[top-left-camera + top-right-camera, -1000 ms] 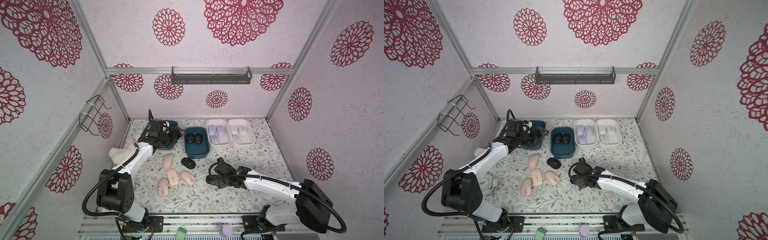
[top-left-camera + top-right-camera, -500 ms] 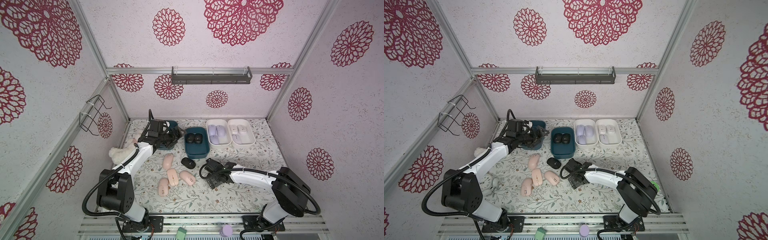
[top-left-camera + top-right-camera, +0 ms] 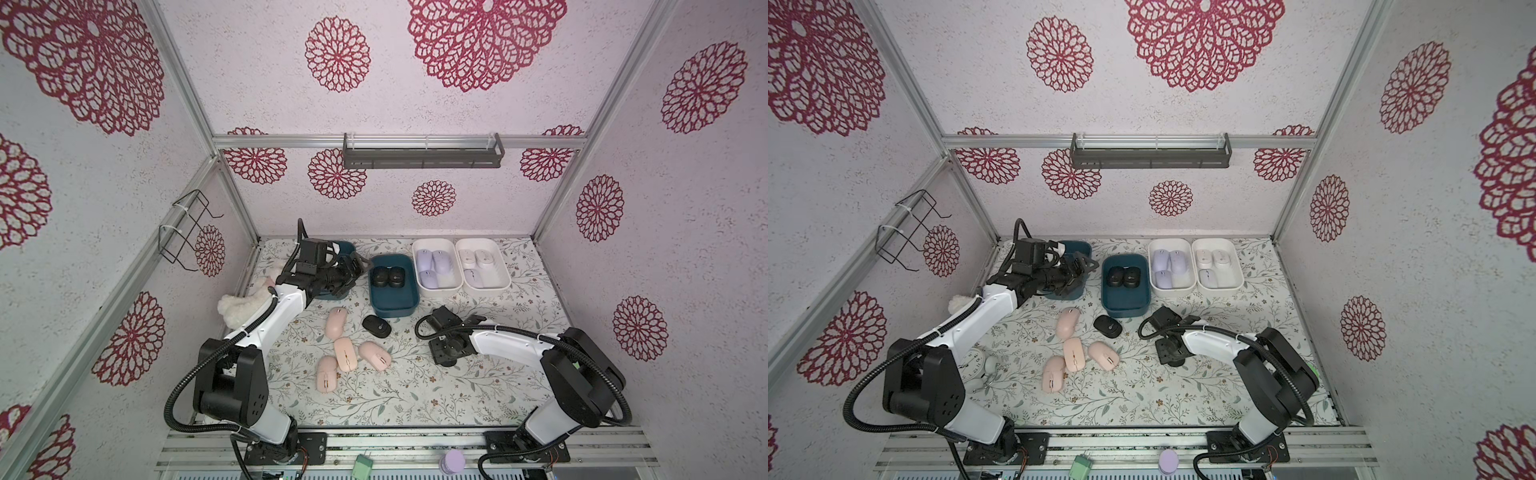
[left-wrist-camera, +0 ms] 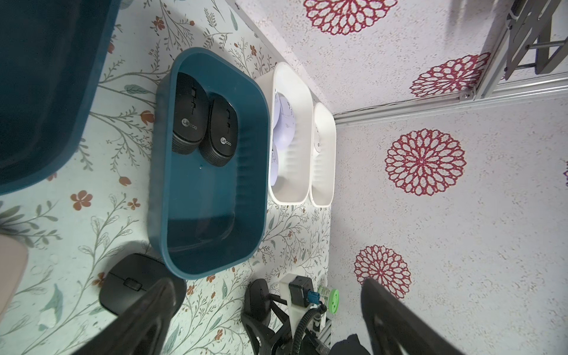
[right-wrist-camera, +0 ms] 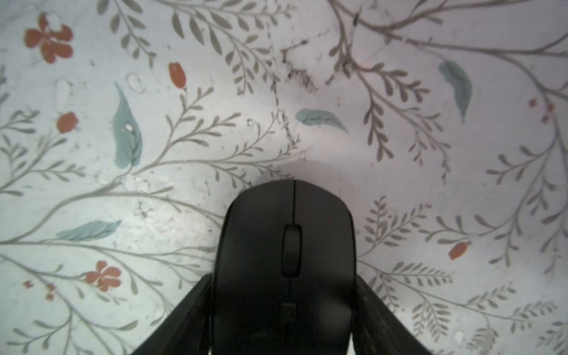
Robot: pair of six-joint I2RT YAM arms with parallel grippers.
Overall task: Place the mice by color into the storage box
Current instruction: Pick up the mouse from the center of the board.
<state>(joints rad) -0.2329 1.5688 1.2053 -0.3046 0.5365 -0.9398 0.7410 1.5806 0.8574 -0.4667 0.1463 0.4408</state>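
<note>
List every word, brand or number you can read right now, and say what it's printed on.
"Lecoo": white print on a glossy black oval mouse in the dark teal plastic storage box.
"Lecoo": same print on the second black mouse beside it.
Too small to read: pale logos on the loose black mouse and the white mice.
No print visible: matte black mouse in the right wrist view.

White "Lecoo" lettering stood on the first black mouse (image 4: 188, 120) and on the second black mouse (image 4: 222, 132) touching it, both inside the teal box (image 4: 156, 196) beyond the left fingers (image 4: 144, 316). Nothing else was legible.
</note>
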